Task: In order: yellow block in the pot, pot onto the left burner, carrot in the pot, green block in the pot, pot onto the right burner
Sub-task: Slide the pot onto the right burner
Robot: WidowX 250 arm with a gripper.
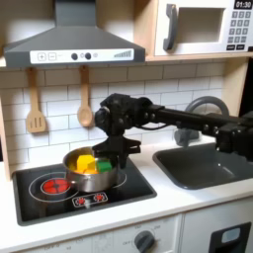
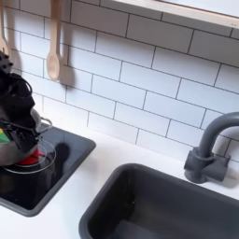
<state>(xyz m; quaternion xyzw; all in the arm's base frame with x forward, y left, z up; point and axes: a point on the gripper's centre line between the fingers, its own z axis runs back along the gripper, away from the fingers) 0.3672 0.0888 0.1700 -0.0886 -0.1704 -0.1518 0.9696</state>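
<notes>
The steel pot (image 1: 99, 181) stands on the black cooktop (image 1: 138, 183), right of the left burner (image 1: 54, 185), whose red ring lies bare. Inside the pot I see the yellow block (image 1: 86, 159), the green block (image 1: 101, 167) and an orange bit of the carrot (image 1: 76, 169). The right burner is mostly covered by the pot; a red arc (image 2: 35, 160) shows beside the pot (image 2: 13, 155) in the second exterior view. My gripper (image 1: 107, 150) reaches down onto the pot's back right rim and looks shut on it. It appears again as the gripper (image 2: 17, 126) at the second exterior view's left edge.
A wooden spatula and a wooden spoon hang on the tiled wall behind the cooktop. A grey sink (image 1: 203, 166) with a faucet (image 1: 205, 103) lies to the first exterior view's right. Range hood (image 1: 69, 42) and microwave (image 1: 203, 25) are overhead.
</notes>
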